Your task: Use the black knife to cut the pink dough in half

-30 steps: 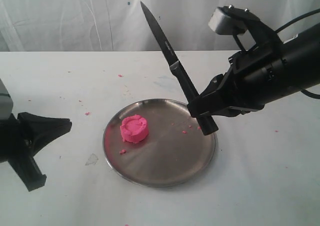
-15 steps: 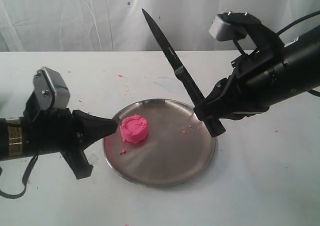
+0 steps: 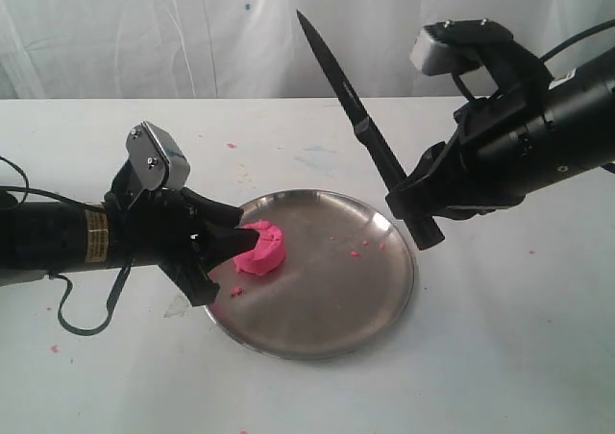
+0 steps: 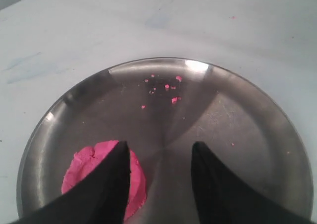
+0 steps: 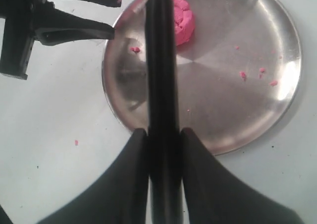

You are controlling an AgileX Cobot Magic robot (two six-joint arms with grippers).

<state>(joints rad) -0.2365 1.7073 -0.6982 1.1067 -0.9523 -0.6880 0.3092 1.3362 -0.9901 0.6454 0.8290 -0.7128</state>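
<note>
**Your right gripper (image 3: 415, 202) holds the black knife (image 3: 360, 127) aloft; the pink dough (image 3: 261, 250) sits uncut on the plate.**

The only writing you can find is on a yellowish label (image 3: 93, 234) on the left arm, and its print is too small to read. The steel plate (image 3: 327, 300) holds the dough as one round lump near its left side, with a few pink crumbs (image 4: 168, 87) scattered toward the opposite side. Your right jaws are clamped on the knife's handle, with the blade pointing up and leaning left, above the plate's right rim and well apart from the dough. Your left gripper (image 4: 161, 152) stands spread and holds nothing. One of its fingers (image 4: 106, 184) lies over the dough and the other over bare steel. You cannot tell whether it touches the dough.
</note>
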